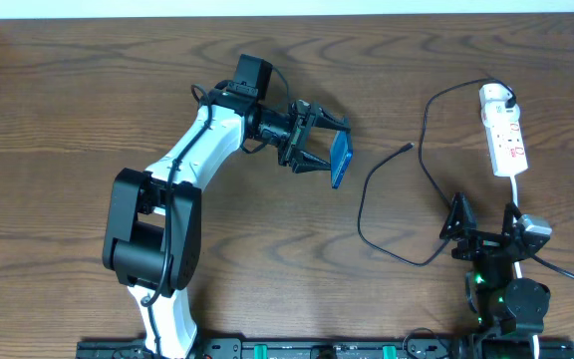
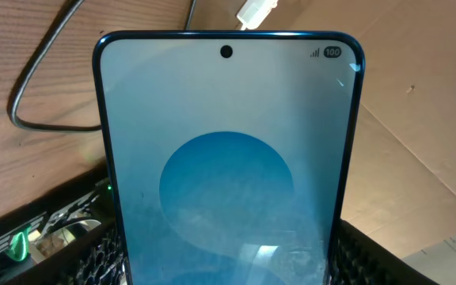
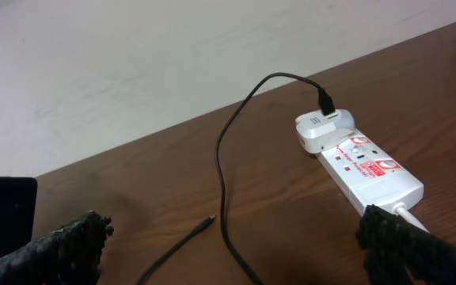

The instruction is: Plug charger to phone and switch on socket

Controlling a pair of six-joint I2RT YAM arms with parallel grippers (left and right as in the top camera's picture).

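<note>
My left gripper (image 1: 319,146) is shut on the phone (image 1: 341,159), holding it on edge above the table's middle. In the left wrist view the phone (image 2: 228,166) fills the frame, blue screen facing the camera, with a jaw on each side. The charger, a thin black cable (image 1: 367,214), loops across the table from a white plug (image 1: 496,97) on the socket (image 1: 506,143) at the right. Its free connector tip (image 1: 408,147) lies on the wood to the right of the phone, also in the right wrist view (image 3: 210,219). My right gripper (image 1: 486,227) is open and empty, near the front right, below the socket (image 3: 366,162).
The socket's white cord (image 1: 518,189) runs down toward the right arm's base. A pale wall or floor strip (image 3: 172,55) lies beyond the table's far edge. Bare brown wood (image 1: 68,90) surrounds the left arm.
</note>
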